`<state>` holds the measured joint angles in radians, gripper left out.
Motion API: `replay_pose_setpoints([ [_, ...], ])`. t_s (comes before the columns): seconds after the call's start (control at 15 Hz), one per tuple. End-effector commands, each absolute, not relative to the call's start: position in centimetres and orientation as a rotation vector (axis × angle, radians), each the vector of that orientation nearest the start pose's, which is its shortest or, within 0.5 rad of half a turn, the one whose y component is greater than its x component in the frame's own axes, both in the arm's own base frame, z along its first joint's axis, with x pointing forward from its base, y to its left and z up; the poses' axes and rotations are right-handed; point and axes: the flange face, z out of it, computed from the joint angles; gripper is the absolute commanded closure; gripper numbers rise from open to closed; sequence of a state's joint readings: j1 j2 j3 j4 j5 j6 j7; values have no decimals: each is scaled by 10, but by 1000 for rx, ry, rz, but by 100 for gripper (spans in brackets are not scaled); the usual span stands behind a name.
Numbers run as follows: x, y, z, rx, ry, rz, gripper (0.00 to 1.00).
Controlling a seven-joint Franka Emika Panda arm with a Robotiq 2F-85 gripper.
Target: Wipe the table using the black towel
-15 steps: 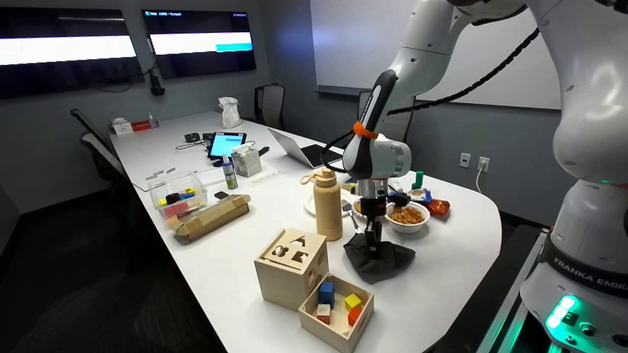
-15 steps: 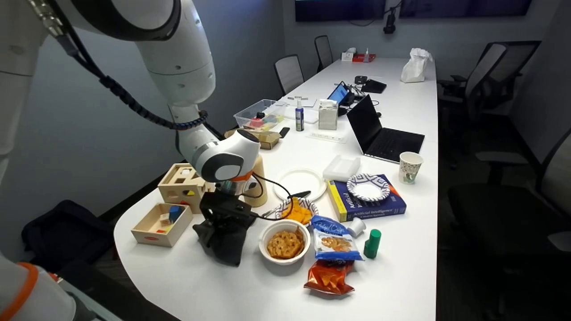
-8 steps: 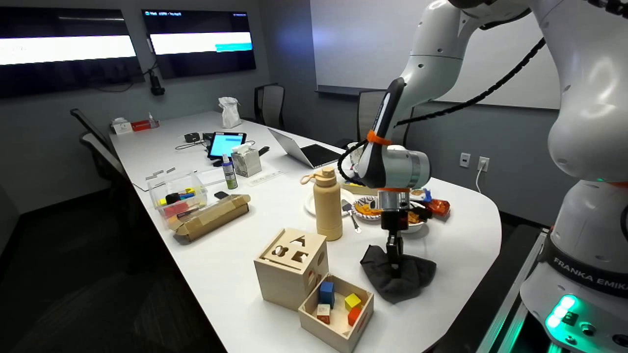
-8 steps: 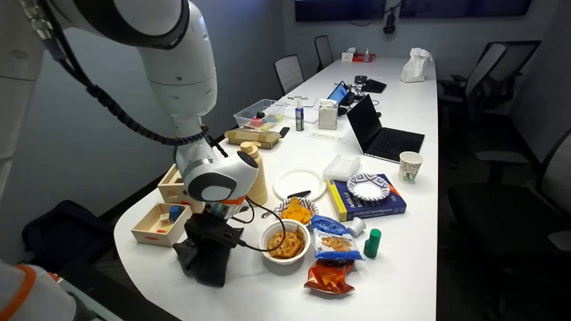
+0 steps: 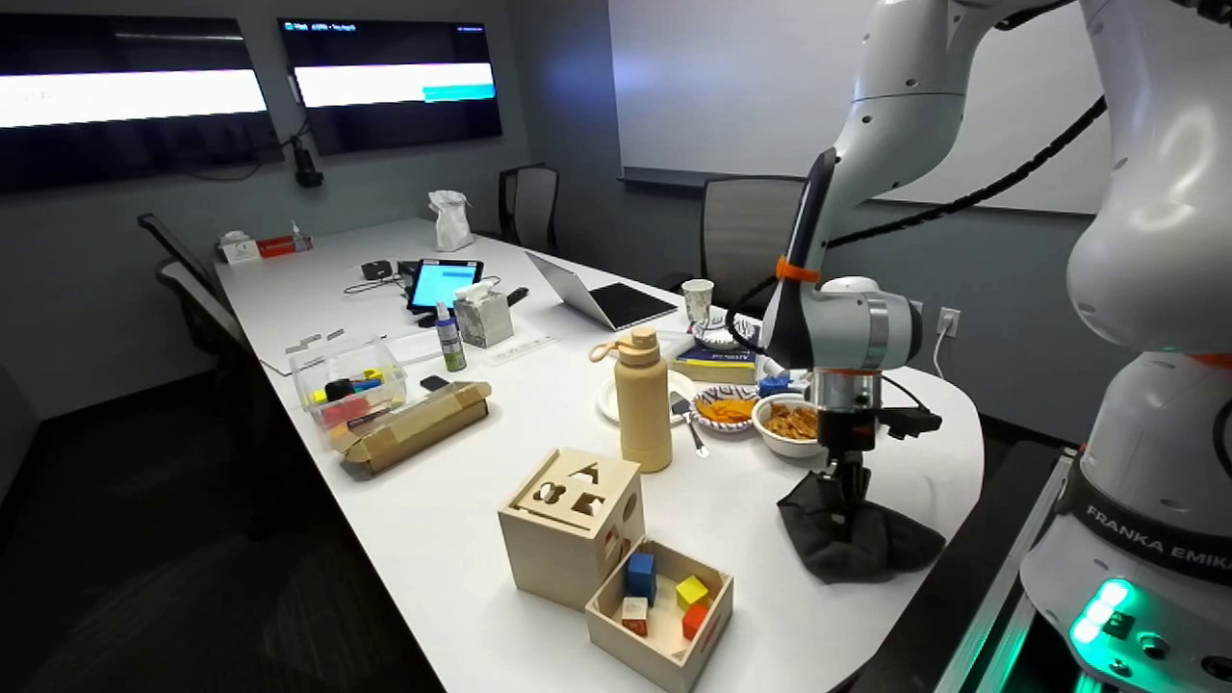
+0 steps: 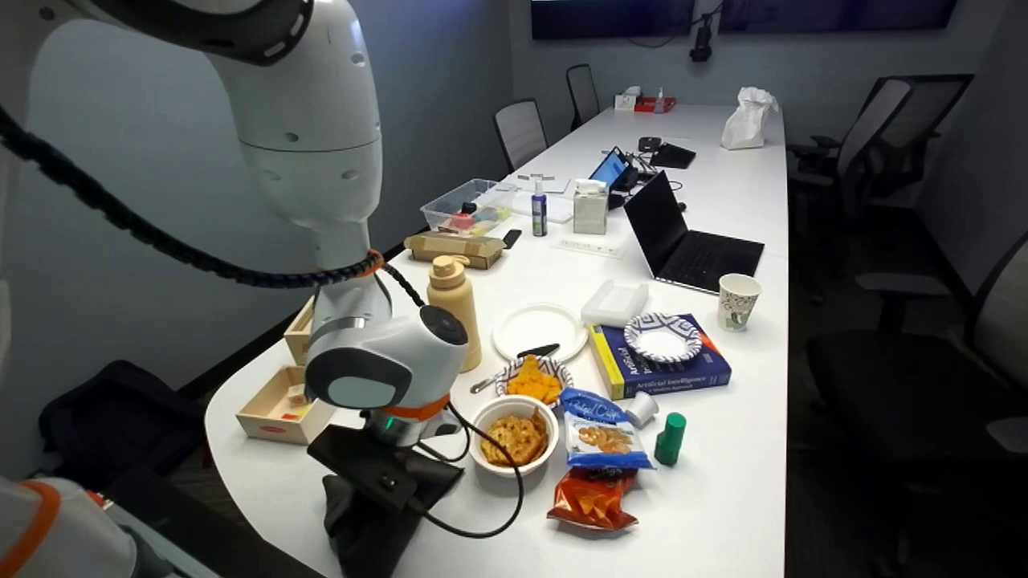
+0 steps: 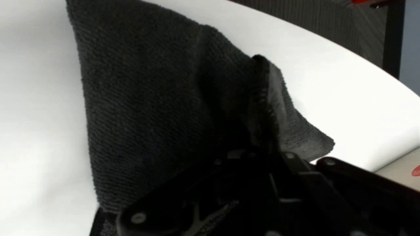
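Clutter crowds this end of the white table (image 5: 770,626). A wooden shape box (image 5: 553,549) stands on it, well apart from the black towel (image 5: 890,549), which lies near the rounded edge, a fold of it clamped in the gripper (image 5: 841,520). An open wooden tray (image 5: 630,653) sits just beside the box; a tan bottle (image 5: 642,404) stands near. The closest obstacle, a white bowl (image 5: 787,449), is just beside the towel; past it are an orange bag (image 6: 594,499) and a green cylinder (image 6: 670,440).
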<state>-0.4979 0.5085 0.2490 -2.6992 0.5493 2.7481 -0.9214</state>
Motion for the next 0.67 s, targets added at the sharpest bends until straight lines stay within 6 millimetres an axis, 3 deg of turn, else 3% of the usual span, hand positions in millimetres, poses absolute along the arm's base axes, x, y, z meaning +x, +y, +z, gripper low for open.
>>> replay_pose_setpoints([
  [0.0, 307, -95, 68, -2734, -89, 251, 98],
  [0.2, 331, -88, 71, -2733, -195, 211, 98],
  [0.33, 346, -70, 70, -2713, -301, 209, 98],
  [0.6, 355, -24, 69, -2610, -525, 226, 98],
])
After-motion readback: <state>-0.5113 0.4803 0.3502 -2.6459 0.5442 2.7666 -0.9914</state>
